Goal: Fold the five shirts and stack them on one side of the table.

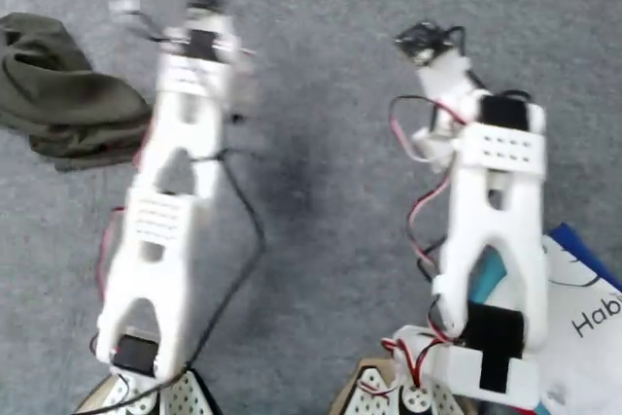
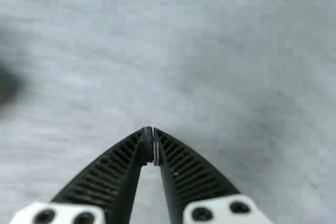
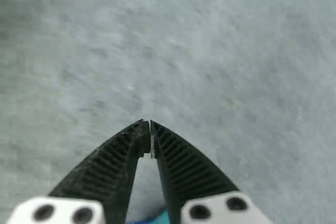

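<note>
High view puts one olive-green shirt point(image 1: 68, 94) crumpled at the left edge of the counter point(image 1: 321, 191), beside the left arm. The left gripper point(image 2: 148, 141) and right gripper point(image 3: 147, 134) are both pressed together and empty over bare grey covering. Reaching in without spreading first would likely shove the bundle off the edge, and a blind pinch could catch several layers.

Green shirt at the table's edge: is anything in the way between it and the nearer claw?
Nothing visible stands between them. In the high view, just the grey table lies between the shirt and the left claw, which is shut.
</note>
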